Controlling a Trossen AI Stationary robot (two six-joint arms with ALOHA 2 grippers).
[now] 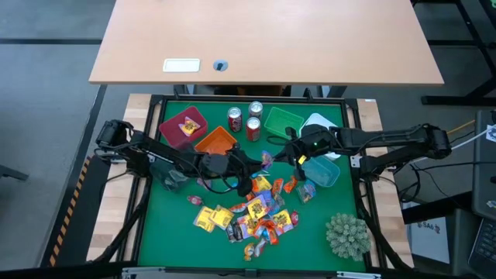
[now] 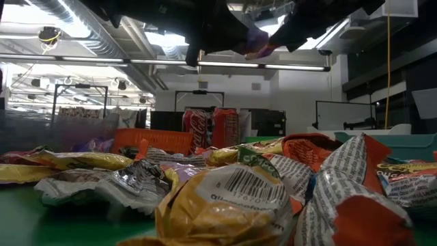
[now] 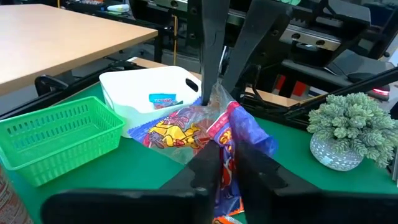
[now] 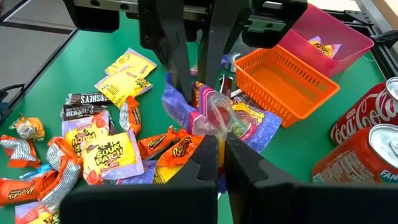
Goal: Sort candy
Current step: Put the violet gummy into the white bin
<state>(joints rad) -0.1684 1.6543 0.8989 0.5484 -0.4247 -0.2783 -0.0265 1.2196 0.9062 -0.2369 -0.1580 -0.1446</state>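
Overhead, both arms reach to the middle of the green mat [image 1: 155, 232], where the left gripper [image 1: 260, 164] and the right gripper [image 1: 273, 159] meet on one purple candy packet [image 1: 267, 160], lifted just beyond the far edge of the candy pile [image 1: 252, 213]. Bins ring the far side: a pink bin [image 1: 183, 126] and an orange basket [image 1: 215, 142] on the left, three red soda cans [image 1: 244, 120] in the middle, then a green basket [image 1: 281, 122], a white bin [image 1: 318, 124] and a teal bin [image 1: 322, 171] on the right. A spiky plant ball [image 1: 346, 235] sits near right.

From table height, only wrappers fill the foreground, with the packet [image 2: 256, 41] hanging high between dark arms.

Looking past the left fingers [image 3: 205, 168], the right gripper's closed tips pinch the packet [image 3: 233, 134] at its top, while the left fingers flank its lower edge; whether they still clamp it I cannot tell. A blue sweet [image 3: 163, 99] lies in the white bin [image 3: 124, 87].

Past the right wrist, the fingers [image 4: 208, 158] are shut on the packet [image 4: 214, 112], and the pink bin [image 4: 336, 37] holds a yellow sweet [image 4: 320, 46].
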